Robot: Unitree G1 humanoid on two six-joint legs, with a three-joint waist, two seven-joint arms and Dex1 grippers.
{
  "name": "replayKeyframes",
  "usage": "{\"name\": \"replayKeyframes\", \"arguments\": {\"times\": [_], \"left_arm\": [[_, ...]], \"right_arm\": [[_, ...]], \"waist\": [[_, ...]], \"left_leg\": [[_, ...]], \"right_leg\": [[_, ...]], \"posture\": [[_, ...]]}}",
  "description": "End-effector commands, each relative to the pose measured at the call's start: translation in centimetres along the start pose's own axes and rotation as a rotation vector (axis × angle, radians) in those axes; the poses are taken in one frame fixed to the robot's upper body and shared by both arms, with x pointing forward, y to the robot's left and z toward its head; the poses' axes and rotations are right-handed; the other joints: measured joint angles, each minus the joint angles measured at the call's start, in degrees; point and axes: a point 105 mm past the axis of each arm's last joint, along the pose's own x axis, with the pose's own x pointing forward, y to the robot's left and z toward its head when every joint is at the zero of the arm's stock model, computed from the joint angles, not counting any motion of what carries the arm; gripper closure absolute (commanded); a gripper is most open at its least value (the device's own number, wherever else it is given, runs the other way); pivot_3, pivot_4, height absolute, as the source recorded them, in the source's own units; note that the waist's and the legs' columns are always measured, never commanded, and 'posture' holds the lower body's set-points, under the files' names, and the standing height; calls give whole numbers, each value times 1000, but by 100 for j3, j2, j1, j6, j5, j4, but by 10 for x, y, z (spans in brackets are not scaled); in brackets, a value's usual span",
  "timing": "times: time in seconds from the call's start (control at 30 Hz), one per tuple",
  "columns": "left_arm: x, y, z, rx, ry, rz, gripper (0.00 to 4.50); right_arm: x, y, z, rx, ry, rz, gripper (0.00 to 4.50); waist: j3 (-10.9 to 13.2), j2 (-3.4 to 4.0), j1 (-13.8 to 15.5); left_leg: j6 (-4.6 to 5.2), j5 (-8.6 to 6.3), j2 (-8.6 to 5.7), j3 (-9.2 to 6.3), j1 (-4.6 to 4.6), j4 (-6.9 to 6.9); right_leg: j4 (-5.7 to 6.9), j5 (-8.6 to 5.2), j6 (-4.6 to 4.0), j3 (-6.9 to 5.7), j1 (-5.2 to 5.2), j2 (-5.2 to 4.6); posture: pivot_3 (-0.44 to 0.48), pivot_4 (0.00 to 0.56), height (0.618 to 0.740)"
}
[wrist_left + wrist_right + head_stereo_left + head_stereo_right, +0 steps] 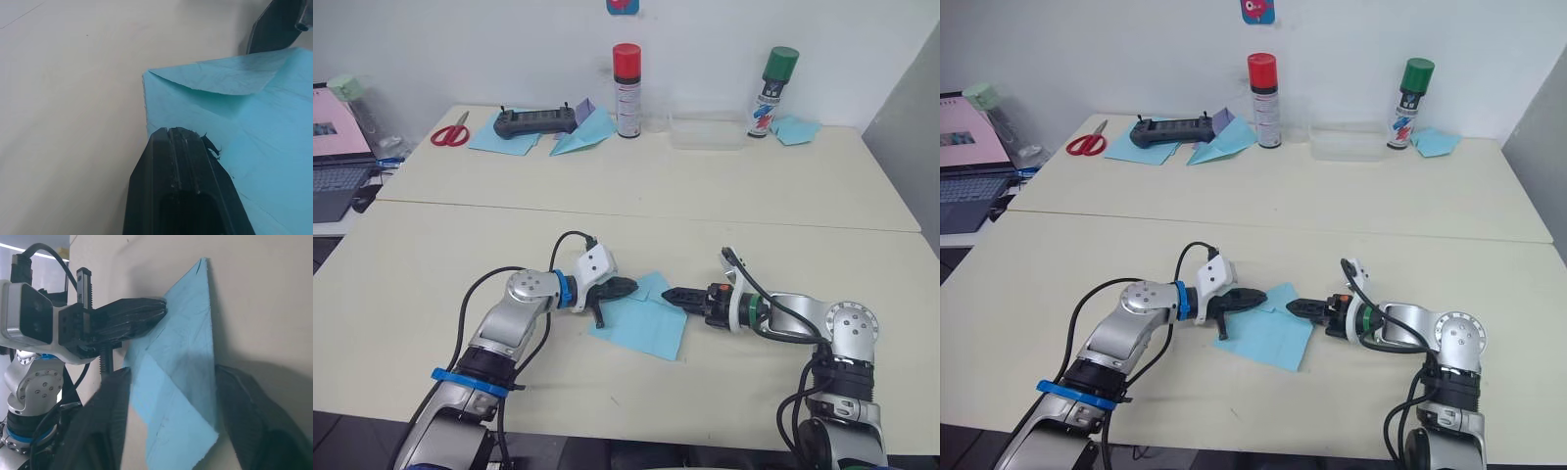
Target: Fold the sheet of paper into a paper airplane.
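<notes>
Thin light-blue sheet of paper (644, 317) lies flat on the near cream table (431, 264), between the two grippers. Surface wrinkled, one diagonal crease; the far corner is folded over into a small triangular flap.

Left gripper (622, 288) has its black fingers closed together, tip pressing the sheet's left edge near the flap; whether paper sits between the fingers is hidden. Right gripper (672, 294) sits at the sheet's right edge; right wrist view shows its two fingers spread wide, straddling the paper's near corner, holding nothing.

On the far table: two spray cans, one red-capped (626, 90), one green-capped (771, 92). One pair of red-handled scissors (451, 132), one black handheld controller (534, 121), one clear plastic tray (706, 130), hard to make out. One bigger light-blue paper dart (584, 136) with purple scrap. Laptop (337, 157) cut off at left edge.
</notes>
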Motion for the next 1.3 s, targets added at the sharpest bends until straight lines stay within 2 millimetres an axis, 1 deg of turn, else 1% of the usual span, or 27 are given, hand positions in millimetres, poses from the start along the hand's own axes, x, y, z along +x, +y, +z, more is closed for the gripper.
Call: {"name": "replayKeyframes", "arguments": {"times": [0.03,0.17,0.2,0.37,0.53,0.6,0.77,0.83,0.9,0.97,1.07,1.17,1.3], "left_arm": [[3,-1,-17,-21,74,0,4500],[3,0,-17,-17,76,-1,4500],[3,0,-17,-17,76,-2,4500],[3,-1,-17,-15,75,-3,4500],[3,0,-17,-16,76,-4,4500],[3,0,-17,-16,76,-4,4500],[4,-1,-17,-16,74,-8,4500],[4,-6,-17,-12,78,-34,4500],[0,-19,-23,30,116,-106,4500],[-2,-24,-30,73,154,-137,4500],[-5,-21,-33,118,179,-121,4500],[-5,-16,-30,131,174,-104,4500],[-5,-14,-26,157,171,-108,4500]], "right_arm": [[-1,9,3,4,-20,26,2973],[-1,10,2,20,-21,14,4406],[-1,10,2,23,-20,12,4490],[-1,13,1,27,-14,4,4490],[1,22,4,3,-14,24,4490],[4,27,3,-60,6,37,4490],[12,36,4,-71,4,74,4490],[16,40,9,-57,-14,90,4490],[19,43,13,-44,-25,100,4490],[20,44,14,-42,-27,102,4490],[21,45,16,-38,-27,108,4490],[22,45,16,-48,-21,108,4490],[24,44,16,-57,-14,104,4490]], "waist": [[0,0,-7],[0,0,-24],[0,0,-24],[0,0,-26],[0,0,-25],[0,0,-25],[0,0,-21],[0,0,-24],[0,1,-43],[-2,2,-49],[-2,3,-47],[-2,3,-47],[-2,3,-47]], "left_leg": [[0,0,0,0,-2,0],[0,0,0,0,-11,0],[0,0,0,0,-12,0],[1,0,0,-1,-25,1],[1,1,0,-1,-35,2],[1,1,0,-1,-35,2],[1,1,2,-3,-37,2],[1,1,2,-3,-41,2],[1,1,2,-2,-42,2],[1,1,6,-1,-42,1],[4,-1,8,-1,-42,-5],[6,-2,8,-1,-43,-7],[6,-2,8,-1,-43,-4]], "right_leg": [[0,0,0,0,-2,0],[0,0,0,0,-9,0],[0,0,0,0,-11,0],[0,0,0,0,-21,0],[0,1,1,0,-32,1],[1,1,1,0,-32,1],[1,1,1,-2,-34,2],[1,1,1,-1,-37,2],[1,1,1,0,-39,2],[3,1,0,1,-41,6],[1,-2,-5,-1,-43,6],[2,-3,-6,-2,-44,6],[2,-2,-5,0,-44,6]], "posture": [[0,150,740],[0,150,740],[0,150,740],[0,150,740],[0,150,740],[0,150,740],[0,150,740],[0,150,740],[0,150,740],[0,150,740],[0,150,740],[0,150,740],[0,150,740]]}}
